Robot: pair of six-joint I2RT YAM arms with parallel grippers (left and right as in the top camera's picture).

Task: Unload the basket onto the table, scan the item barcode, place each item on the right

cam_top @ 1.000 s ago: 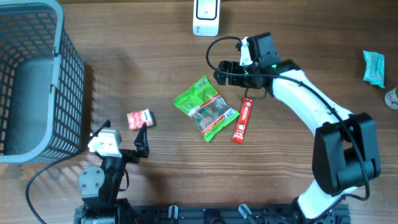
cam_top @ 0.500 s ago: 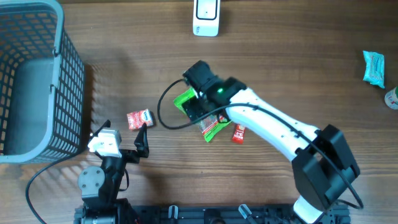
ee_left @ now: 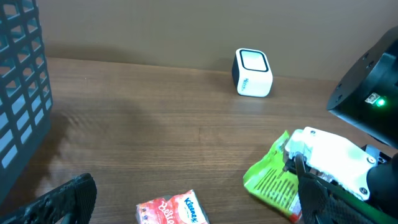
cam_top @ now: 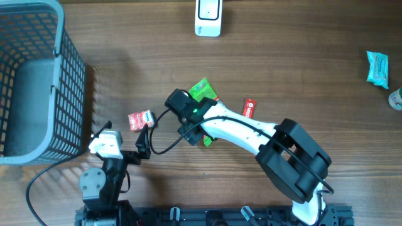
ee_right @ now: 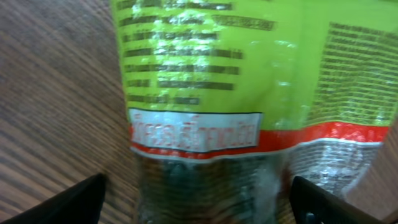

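Overhead: the wood-grain worktop carries a crinkled green foil packet at the centre of the frame. It is partly covered by the right gripper, which sits directly over it. A slim red sachet lies just right of the packet, and a small red tissue pack lies to its left. The boxy white scanner stands at the top edge, well apart. A grey plastic mesh basket fills the upper left. The left gripper is at lower left, spread wide and empty.

Left wrist: the scanner shows a rounded glossy face. The green packet is at lower right, under the white wrist housing.

Right wrist: the packet fills the frame, glossy lime film with fine print, a red band and a clear wrinkled lower part. The dark fingertips stand wide apart on either side of it, not clamped.
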